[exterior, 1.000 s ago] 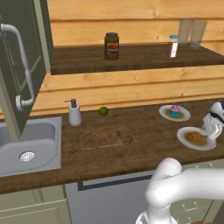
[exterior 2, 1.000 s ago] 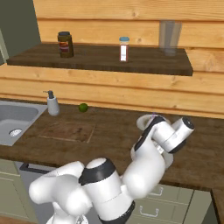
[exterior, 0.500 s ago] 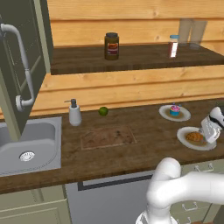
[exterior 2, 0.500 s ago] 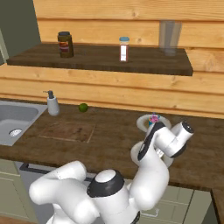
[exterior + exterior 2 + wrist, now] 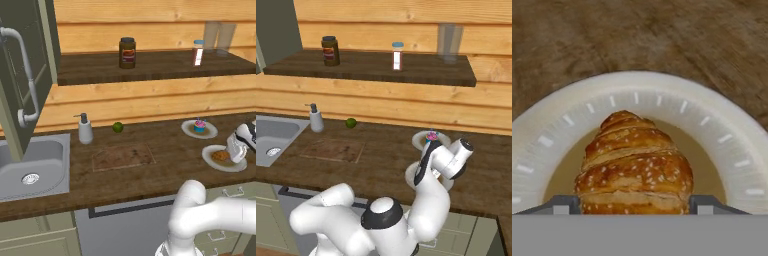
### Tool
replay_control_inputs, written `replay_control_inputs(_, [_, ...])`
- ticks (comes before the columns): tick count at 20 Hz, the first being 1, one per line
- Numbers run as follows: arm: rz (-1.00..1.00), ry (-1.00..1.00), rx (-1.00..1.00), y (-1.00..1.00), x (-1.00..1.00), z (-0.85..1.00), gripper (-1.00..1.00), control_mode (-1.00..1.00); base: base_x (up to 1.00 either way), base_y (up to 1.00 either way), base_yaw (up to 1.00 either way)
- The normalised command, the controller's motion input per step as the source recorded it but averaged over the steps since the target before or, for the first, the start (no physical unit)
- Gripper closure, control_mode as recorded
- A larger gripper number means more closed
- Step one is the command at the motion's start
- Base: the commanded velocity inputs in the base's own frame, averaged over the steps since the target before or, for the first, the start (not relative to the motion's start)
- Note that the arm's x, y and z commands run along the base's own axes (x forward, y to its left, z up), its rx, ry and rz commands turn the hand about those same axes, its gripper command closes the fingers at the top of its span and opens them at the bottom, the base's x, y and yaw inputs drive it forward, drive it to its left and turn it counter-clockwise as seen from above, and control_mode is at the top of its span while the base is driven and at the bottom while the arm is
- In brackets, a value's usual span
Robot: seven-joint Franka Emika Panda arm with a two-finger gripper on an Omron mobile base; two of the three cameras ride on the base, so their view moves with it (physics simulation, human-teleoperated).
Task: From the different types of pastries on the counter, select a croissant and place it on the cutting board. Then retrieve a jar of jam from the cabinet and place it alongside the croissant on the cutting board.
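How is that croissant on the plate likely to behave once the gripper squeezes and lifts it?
The croissant looks flaky and layered, so it probably dents or crumbles under a firm squeeze. It is likely light for its bulk. Its rounded back between the fingertips may slip; the shallow plate would hardly stop it sliding.

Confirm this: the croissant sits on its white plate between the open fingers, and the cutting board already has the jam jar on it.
Not quite. The cutting board is bare in the left base view; no jam jar is on it. The rest holds: in the hand view the croissant lies on its white plate between the open fingers.
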Motion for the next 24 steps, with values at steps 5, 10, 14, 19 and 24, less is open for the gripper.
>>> replay_control_inputs(5, [-0.05,-0.05,0.05,0.03,0.10,0.58,1.00,-1.00,0.00,0.00,0.00])
replay_control_inputs(10, [0.01,-0.18,0.08,0.27,-0.07,0.88,1.00,-1.00,0.00,0.00,0.00])
replay_control_inputs(14, [0.05,-0.15,-0.01,0.92,-0.06,0.45,1.00,-1.00,0.00,0.00,0.00])
replay_control_inputs(19, [0.07,0.00,-0.11,1.00,0.00,0.40,1.00,-1.00,0.00,0.00,0.00])
replay_control_inputs(24, [0.07,0.00,-0.09,1.00,0.00,0.18,1.00,-1.00,0.00,0.00,0.00])
